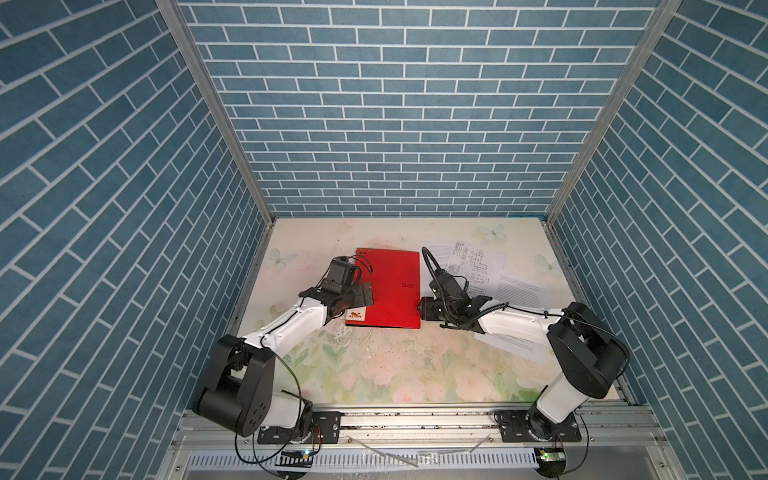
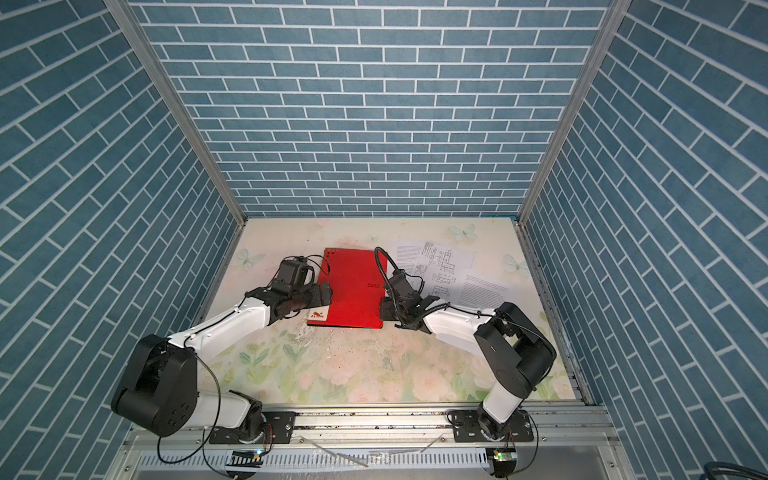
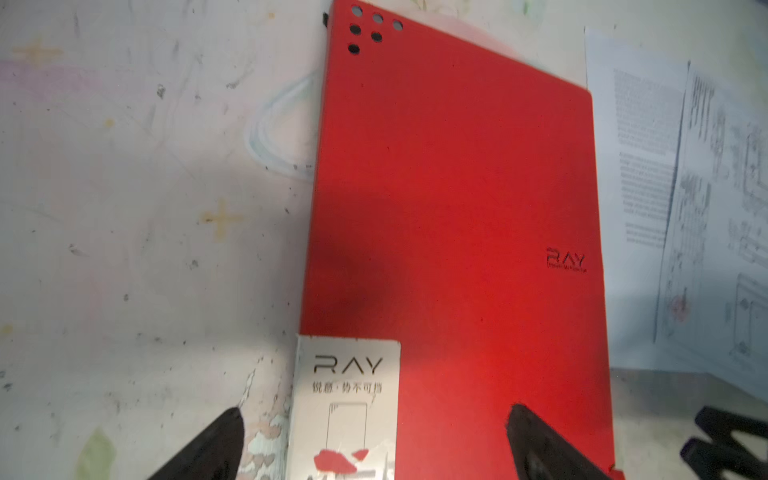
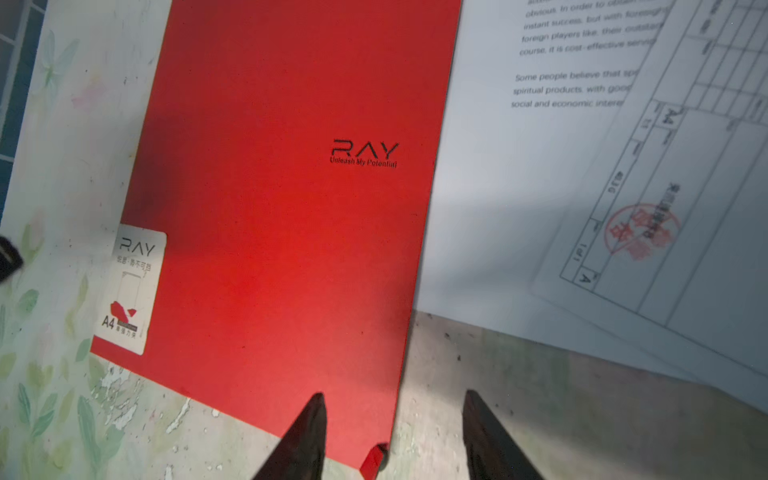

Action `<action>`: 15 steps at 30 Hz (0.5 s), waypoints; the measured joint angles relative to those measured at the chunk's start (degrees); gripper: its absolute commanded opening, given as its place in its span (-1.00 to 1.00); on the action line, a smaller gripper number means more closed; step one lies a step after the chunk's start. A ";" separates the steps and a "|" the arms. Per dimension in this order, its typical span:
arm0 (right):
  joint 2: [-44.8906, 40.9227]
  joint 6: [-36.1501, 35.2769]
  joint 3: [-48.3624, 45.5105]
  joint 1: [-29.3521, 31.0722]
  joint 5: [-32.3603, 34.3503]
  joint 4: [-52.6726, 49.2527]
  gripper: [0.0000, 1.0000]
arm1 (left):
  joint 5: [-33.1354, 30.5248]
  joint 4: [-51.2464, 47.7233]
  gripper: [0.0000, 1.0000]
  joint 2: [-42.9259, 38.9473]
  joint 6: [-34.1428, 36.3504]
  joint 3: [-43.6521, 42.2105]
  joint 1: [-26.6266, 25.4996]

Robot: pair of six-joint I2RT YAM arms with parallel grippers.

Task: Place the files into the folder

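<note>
Left arm [image 1: 291, 328] and right arm [image 1: 513, 326] are of identical build: glossy white link shells alternate with matte black joint housings. The large black housing [image 1: 239, 386] on the left arm has rounded ends and a cluster of small holes in its side face. Each arm is mounted on a black base plate [image 1: 324, 432] fastened with silver screws. A thin black cable [image 1: 292, 376] runs outside the white shells. A black corrugated conduit [image 1: 430, 259] serves the right arm's boxy black wrist camera [image 1: 446, 286]. Left gripper [image 3: 376, 411] and right gripper [image 4: 392, 395] carry matte black fingers [image 3: 208, 449] tapering to narrow tips.
</note>
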 measured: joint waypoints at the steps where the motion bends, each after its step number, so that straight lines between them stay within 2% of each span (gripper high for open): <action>1: 0.76 -0.04 0.46 -0.17 -0.15 0.63 0.14 | -0.35 -1.40 0.99 -0.61 0.17 0.00 -1.01; 8: 4.87 -0.35 1.95 -1.33 -0.94 4.79 0.18 | -0.72 -4.44 0.99 -9.99 -4.44 -4.92 -6.21; 15: 6.12 -0.33 2.32 -2.08 -2.14 6.78 0.18 | 0.09 -2.82 0.97 -15.21 -16.11 -14.75 -8.07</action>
